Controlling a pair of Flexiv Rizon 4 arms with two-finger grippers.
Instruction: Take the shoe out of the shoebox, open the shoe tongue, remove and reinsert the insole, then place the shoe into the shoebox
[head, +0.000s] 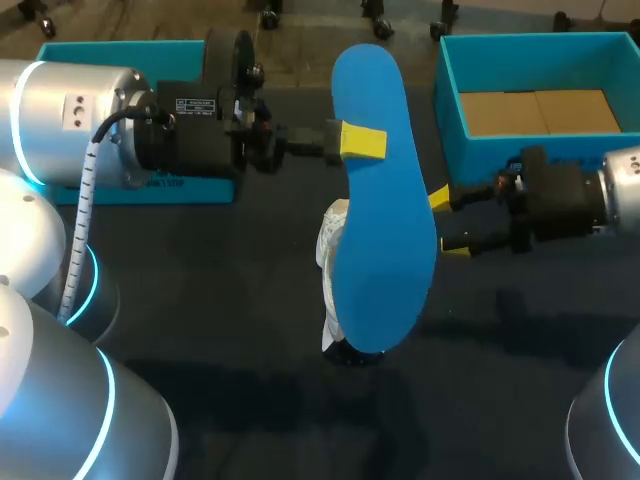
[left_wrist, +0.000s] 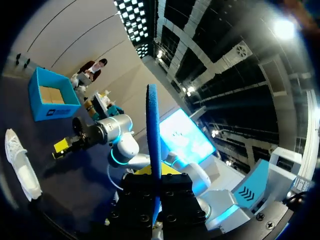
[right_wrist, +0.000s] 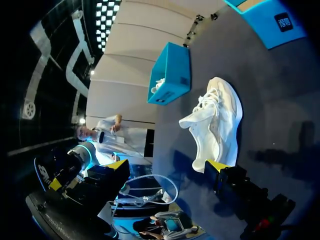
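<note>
Dark table: left gripper clamps raised insole; right gripper apparently open, empty, beside shoe; shoebox at far edge.

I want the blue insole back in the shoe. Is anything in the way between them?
Nothing visible is. The left gripper holds the insole up in the air, higher than the white shoe. The right gripper sits open at the shoe's side, not between them.
</note>
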